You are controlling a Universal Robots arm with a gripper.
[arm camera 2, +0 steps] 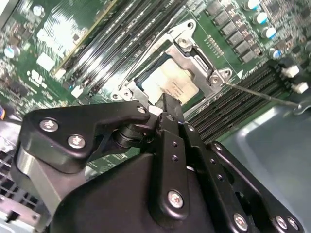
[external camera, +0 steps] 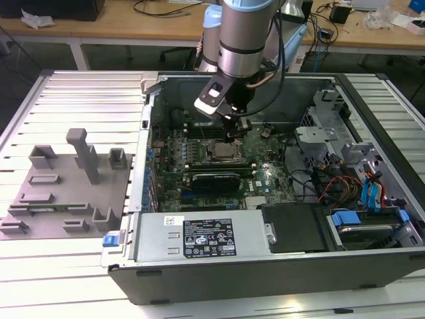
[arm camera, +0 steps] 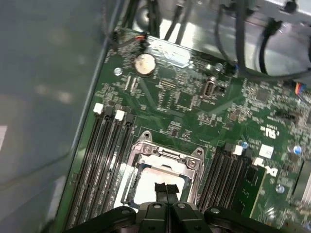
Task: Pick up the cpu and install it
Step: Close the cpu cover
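The cpu (arm camera 2: 167,85) lay flat inside the socket frame (arm camera 2: 194,53) on the motherboard (external camera: 265,173), pale top facing up, so it looked already set in the place the task meant for it. In the exterior view the socket frame sat near the middle of the open computer case (external camera: 265,279). The dark expansion card (external camera: 216,179) was at six o'clock of it, and the grey fixture tray (external camera: 66,193) was well apart at nine o'clock, outside the case. The arm (external camera: 246,40) reached down from twelve o'clock, wrist nearly vertical, with the gripper (arm camera 2: 169,103) aimed straight at the chip. In both wrist views its jaws were drawn together with nothing between them, tips at or just above the chip's top near one edge. I could not tell whether they touched it. To my judgement, that pose suited pressing or checking the chip's seat rather than carrying it.
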